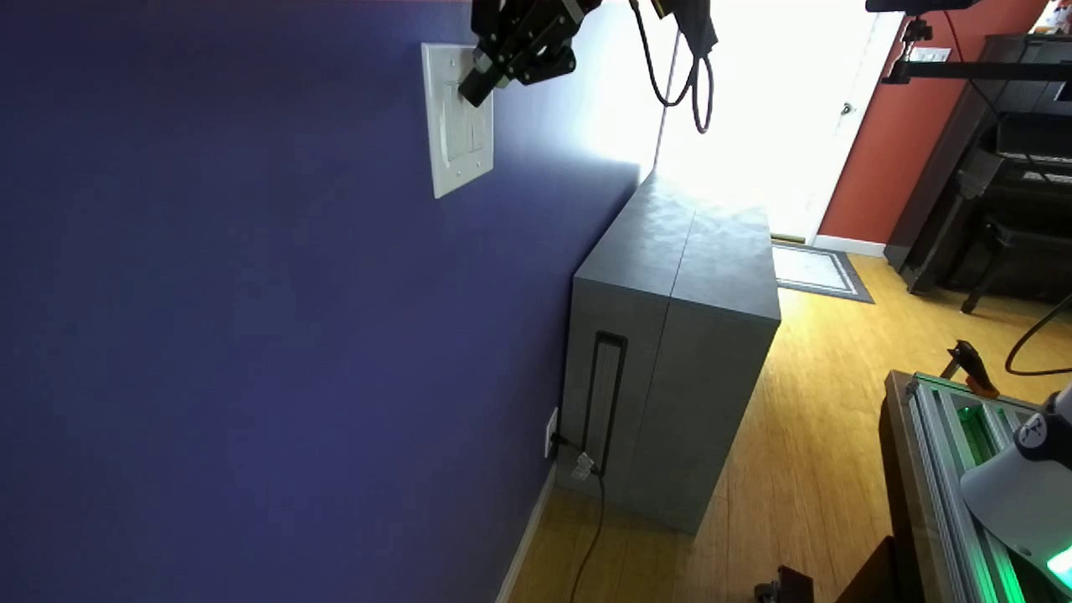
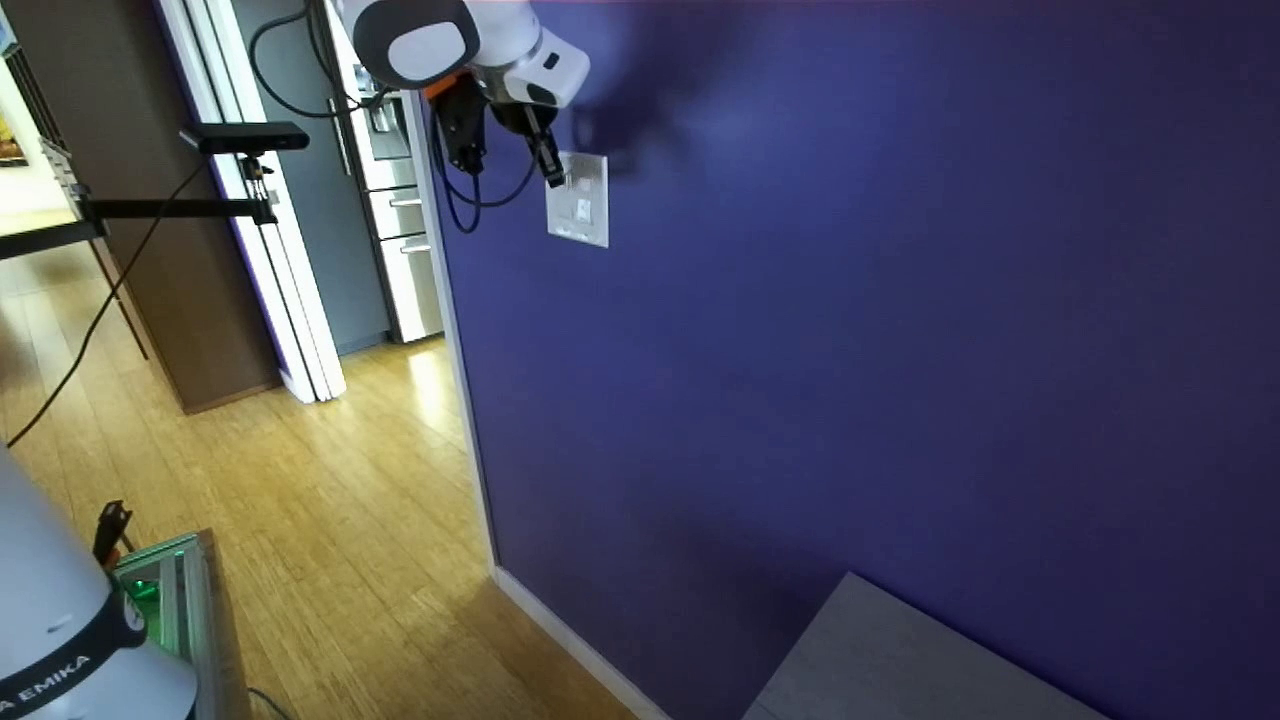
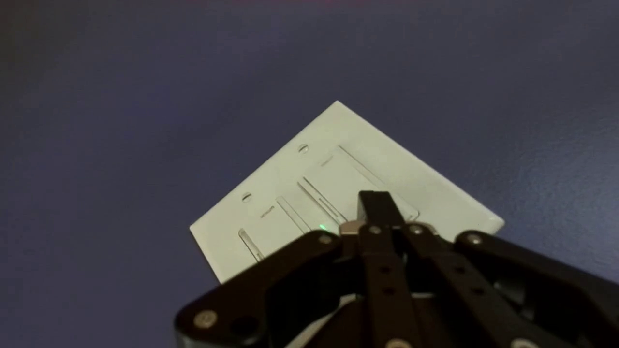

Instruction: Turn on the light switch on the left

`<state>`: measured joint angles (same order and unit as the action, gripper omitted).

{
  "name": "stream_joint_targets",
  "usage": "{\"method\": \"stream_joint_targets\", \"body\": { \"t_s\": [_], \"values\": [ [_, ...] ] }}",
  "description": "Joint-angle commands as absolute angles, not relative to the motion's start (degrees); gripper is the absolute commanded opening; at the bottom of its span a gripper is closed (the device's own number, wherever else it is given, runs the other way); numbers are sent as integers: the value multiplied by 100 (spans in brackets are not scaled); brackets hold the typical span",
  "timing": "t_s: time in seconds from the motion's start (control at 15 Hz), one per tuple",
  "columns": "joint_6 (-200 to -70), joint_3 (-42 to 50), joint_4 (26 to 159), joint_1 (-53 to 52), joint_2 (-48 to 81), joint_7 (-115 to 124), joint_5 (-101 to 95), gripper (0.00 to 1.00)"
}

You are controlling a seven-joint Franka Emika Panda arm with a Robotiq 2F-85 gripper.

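The white wall plate point(image 1: 444, 159) is on the blue wall and shows in both exterior views point(image 2: 592, 225). In the wrist view the plate point(image 3: 396, 159) appears rotated. It holds two alike flat switches point(image 3: 333, 176) point(image 3: 275, 227), with narrow slots beside them and a small green light. I cannot tell from the wrist view which switch is the left one. My gripper point(image 1: 476, 90) is at the upper part of the plate. In the wrist view the gripper's tips point(image 3: 379, 205) are together over one switch, hiding part of it. Contact cannot be told. Nothing shows between the fingers.
A grey cabinet point(image 1: 678, 251) stands against the wall below the plate. A power cord point(image 1: 599, 519) runs from a wall outlet point(image 1: 550, 431) to the floor. Cables point(image 1: 699, 92) hang from the arm. A doorway point(image 2: 390, 250) lies beside the plate. A camera stand point(image 2: 180, 208) stands nearby.
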<state>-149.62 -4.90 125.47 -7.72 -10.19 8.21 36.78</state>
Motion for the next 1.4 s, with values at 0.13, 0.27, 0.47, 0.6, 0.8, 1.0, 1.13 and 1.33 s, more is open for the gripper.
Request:
{"method": "stream_joint_targets", "body": {
  "t_s": [0.13, 0.27, 0.47, 0.6, 0.8, 1.0, 1.13, 1.33],
  "values": [
    [-15081, -482, 12385, -810, -846, 757, 3823, 0],
    [-14790, -435, 12417, -769, -928, 821, 3794, 0],
    [-14423, -299, 12480, -734, -1076, 727, 3958, 0],
    [-14254, -172, 12491, -745, -1108, 537, 4273, 0],
    [-14019, -1, 12481, -779, -1152, -38, 5061, 0],
    [-13738, 152, 12573, -752, -1305, -1110, 6210, 0],
    [-13456, 201, 12716, -657, -1396, -1526, 6519, 0],
    [-13563, 60, 12581, -541, -1231, -1345, 6314, 1]
  ]
}}
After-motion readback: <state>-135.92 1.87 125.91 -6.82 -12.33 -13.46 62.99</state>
